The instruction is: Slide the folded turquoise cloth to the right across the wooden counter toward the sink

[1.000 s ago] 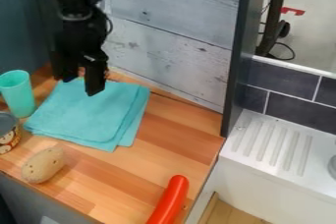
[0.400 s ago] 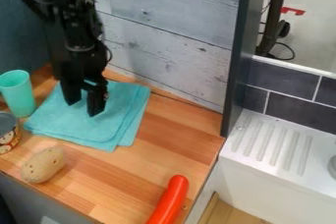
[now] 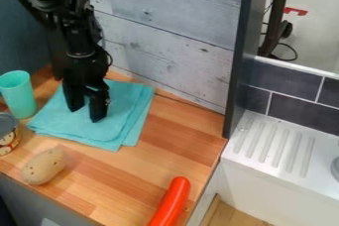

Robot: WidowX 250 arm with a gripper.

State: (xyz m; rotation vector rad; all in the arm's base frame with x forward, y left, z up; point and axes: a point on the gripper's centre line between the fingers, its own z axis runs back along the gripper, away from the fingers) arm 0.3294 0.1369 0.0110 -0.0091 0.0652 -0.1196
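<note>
Since the earlier frames, the black, hard-edged two-finger pincer [image 3: 87, 112] has come down onto the folded turquoise cloth [image 3: 122, 126], whose right edge has shifted slightly toward three o'clock. At nine o'clock stands a smooth, tapering mint-green cup [image 3: 20, 95], round-mouthed and upright. Just below it, between eight and nine, a round tin [image 3: 7, 133] with a grey top and a patterned side is cut off by the view's edge. Toward eight lies a pale brown, oval potato [image 3: 43, 166], its skin dotted with small dark pits. Between the cup and the centre, the soft, matte cloth lies flat in squared layers, with the pincer over its middle, released, its two blunt fingers apart at the fabric. Behind, toward twelve, rises a wall of whitewashed planks [image 3: 179, 36] with knots and grain. A glossy, rounded, orange-red sausage [image 3: 171, 202] lies aslant at six, on the striped, butcher-block wooden table [image 3: 175, 138]. Past the dark upright panel [image 3: 240, 61] at one, smooth dark tiles [image 3: 285, 88] with pale joints run toward three, above a white ribbed drainboard [image 3: 288, 138] at four.
</note>
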